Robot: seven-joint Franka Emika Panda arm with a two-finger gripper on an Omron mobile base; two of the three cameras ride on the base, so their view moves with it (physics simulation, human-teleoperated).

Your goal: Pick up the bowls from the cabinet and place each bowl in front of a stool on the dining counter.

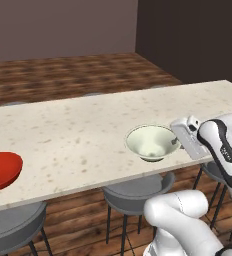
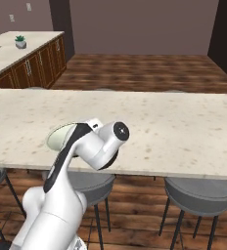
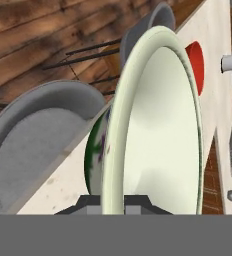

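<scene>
Cream bowl [image 1: 152,142]: held just above the dining counter [image 1: 78,135], close to the near edge; a grey stool [image 1: 138,192] is standing just under the edge below it, so the bowl is landing in front of a seat as the task asks.

Gripper [image 3: 113,202]: closed on the rim of the cream bowl [image 3: 153,130]. In the hand view the rim is running straight up from between the two dark tips, one tip inside the wall and one outside, with the green band showing low on the outer side. A pinch on the rim is holding a bowl too wide to span.

Hand approach: the white wrist is coming in from the robot's side of the slab, reaching the bowl's near-right rim, judging by the left base view.

Red bowl [image 1: 0,170]: resting on the same counter well to the left, near the edge, above another stool seat [image 1: 13,227]; it appears placed already.

Contact check: whether the cream bowl's base is fully resting on the stone is hard to tell; it looks still held up off it.

Step in hand: likely the lowering of the second bowl.

Risk: opening while the bowl is tilting could rock it toward the edge.
</scene>
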